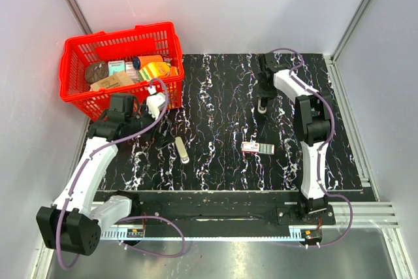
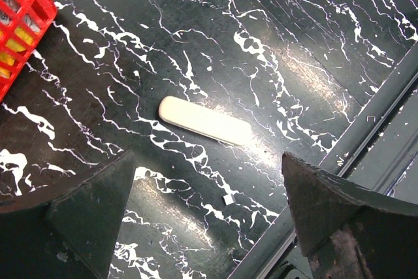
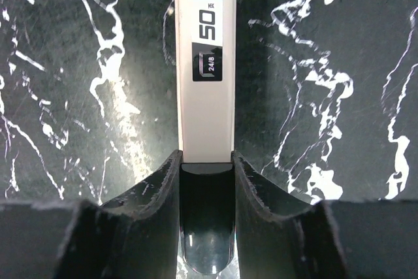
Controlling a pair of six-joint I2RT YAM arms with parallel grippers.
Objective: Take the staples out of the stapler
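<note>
Cream-beige plastic bar-shaped stapler, dark end pinched by right tool; left tool spread wide over black white-veined bench.

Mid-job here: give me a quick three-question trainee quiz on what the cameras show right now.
1. True or false: the left gripper is open and grips nothing.
2. What sits between the right gripper fingers? A) a bottle B) the stapler C) nothing
3. Fill in: the red basket stands on the ____ arm's side.
Key: 1 true; 2 B; 3 left.
</note>
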